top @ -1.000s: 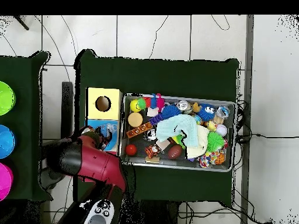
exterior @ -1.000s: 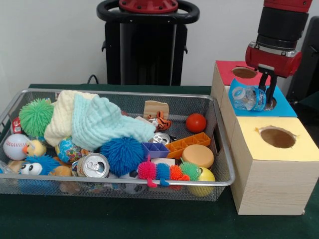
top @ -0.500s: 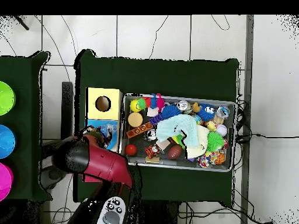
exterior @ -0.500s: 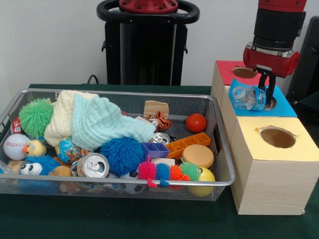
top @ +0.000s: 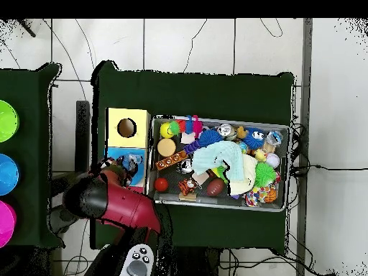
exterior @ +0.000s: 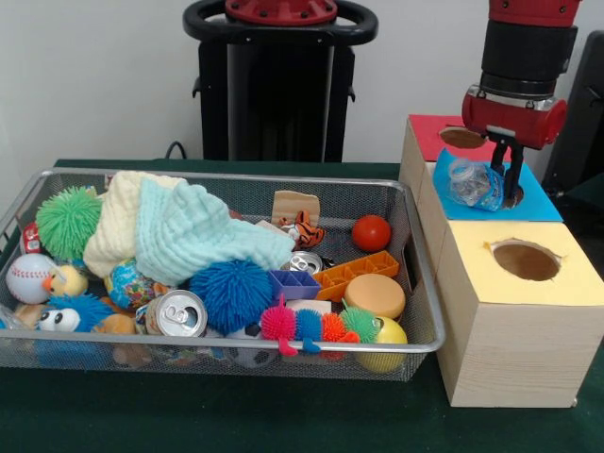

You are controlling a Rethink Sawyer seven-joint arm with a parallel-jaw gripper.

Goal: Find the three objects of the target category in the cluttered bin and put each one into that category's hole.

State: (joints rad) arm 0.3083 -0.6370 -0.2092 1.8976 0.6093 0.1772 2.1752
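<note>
Over the blue-topped box's hole [exterior: 511,196], my gripper [exterior: 494,181] pinches the crumpled clear plastic bottle [exterior: 474,182]; light, slippery, squashy, so I'd grip mid-body, at its 3 o'clock side.

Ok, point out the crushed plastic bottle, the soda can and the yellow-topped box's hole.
crushed plastic bottle [exterior: 475,183], front view, its clear crumpled body.
soda can [exterior: 176,313], front view, its silver top.
yellow-topped box's hole [exterior: 526,260], front view, the dark opening.

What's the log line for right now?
gripper: shut on crushed plastic bottle | position: over blue box hole | bottle: not yet released | bin: cluttered
</note>
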